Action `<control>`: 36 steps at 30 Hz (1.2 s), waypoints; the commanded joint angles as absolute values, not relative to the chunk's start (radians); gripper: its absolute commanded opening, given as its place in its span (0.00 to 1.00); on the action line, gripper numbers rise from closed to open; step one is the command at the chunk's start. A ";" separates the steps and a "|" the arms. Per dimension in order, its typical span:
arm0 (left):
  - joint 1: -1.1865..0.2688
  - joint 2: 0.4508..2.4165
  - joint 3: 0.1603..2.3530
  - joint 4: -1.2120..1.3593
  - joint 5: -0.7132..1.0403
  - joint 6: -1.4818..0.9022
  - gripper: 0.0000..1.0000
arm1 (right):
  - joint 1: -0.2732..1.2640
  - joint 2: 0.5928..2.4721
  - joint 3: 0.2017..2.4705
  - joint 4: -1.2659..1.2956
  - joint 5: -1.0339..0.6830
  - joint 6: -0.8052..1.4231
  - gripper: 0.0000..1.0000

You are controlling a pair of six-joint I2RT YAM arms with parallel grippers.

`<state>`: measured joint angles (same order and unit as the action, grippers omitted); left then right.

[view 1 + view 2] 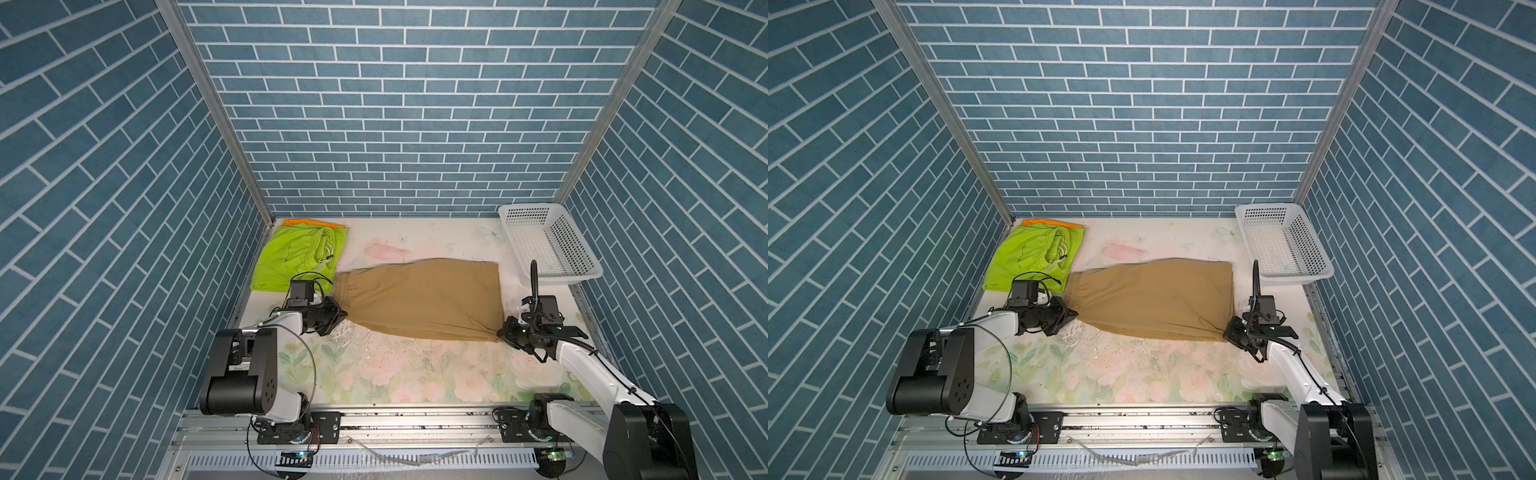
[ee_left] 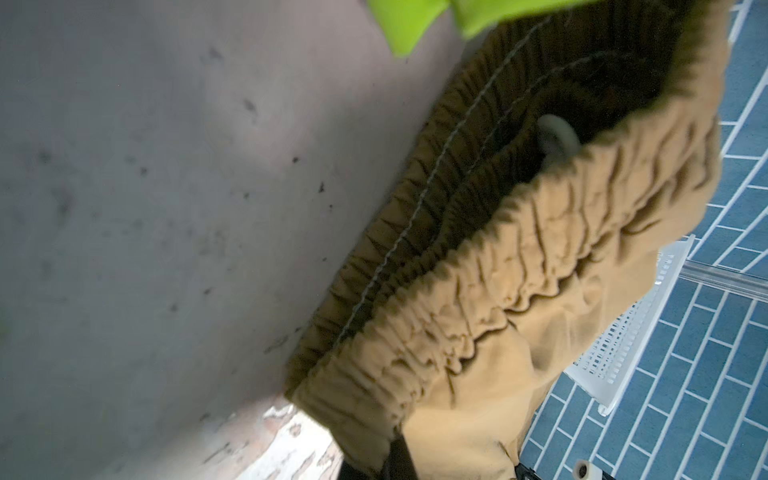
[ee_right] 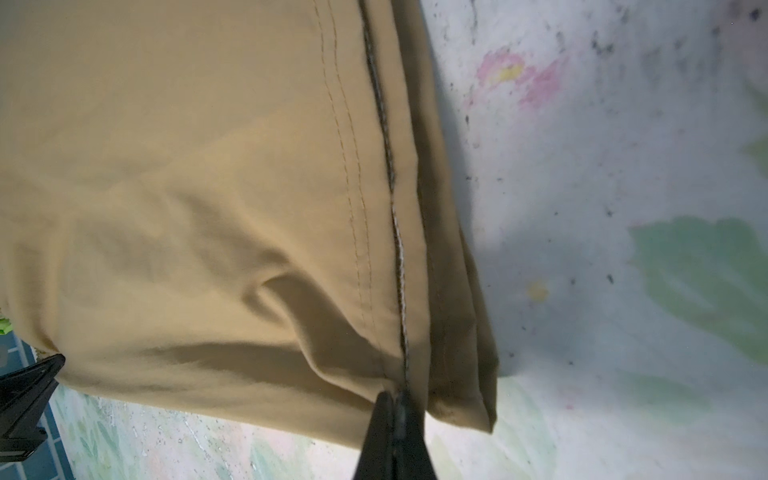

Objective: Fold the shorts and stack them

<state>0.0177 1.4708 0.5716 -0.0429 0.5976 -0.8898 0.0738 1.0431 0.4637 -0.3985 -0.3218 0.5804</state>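
The tan shorts (image 1: 424, 297) (image 1: 1154, 297) lie folded lengthwise across the middle of the table, waistband to the left. My left gripper (image 1: 343, 313) (image 1: 1073, 313) is shut on the near corner of the gathered elastic waistband (image 2: 415, 374). My right gripper (image 1: 503, 330) (image 1: 1227, 330) is shut on the near corner of the leg hem (image 3: 399, 390), where the seam ends. The cloth sags a little between the two grips. The lime green shorts (image 1: 299, 253) (image 1: 1032, 257) lie folded at the back left on top of the orange shorts (image 1: 309, 223) (image 1: 1050, 224), of which only an edge shows.
A white perforated basket (image 1: 548, 245) (image 1: 1283, 241) stands at the back right corner, tilted against the wall. Blue brick walls close in the floral table (image 1: 415, 374) on three sides. The arm bases sit on the rail along the front edge.
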 commanded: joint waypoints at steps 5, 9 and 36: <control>0.055 1.433 0.597 -0.072 0.561 -0.865 0.00 | 0.064 0.915 0.501 -0.499 -0.189 0.594 0.00; 0.055 1.421 0.574 -0.074 0.561 -0.860 0.00 | 0.060 0.909 0.476 -0.503 -0.175 0.599 0.00; -0.041 1.425 0.877 -0.237 0.593 -0.798 1.00 | 0.114 1.143 0.707 -0.305 -0.320 0.653 0.99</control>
<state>0.0151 1.3544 0.8639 -0.2348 0.5518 -0.7761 0.0723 1.0901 0.6765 -0.4145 -0.2485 0.6071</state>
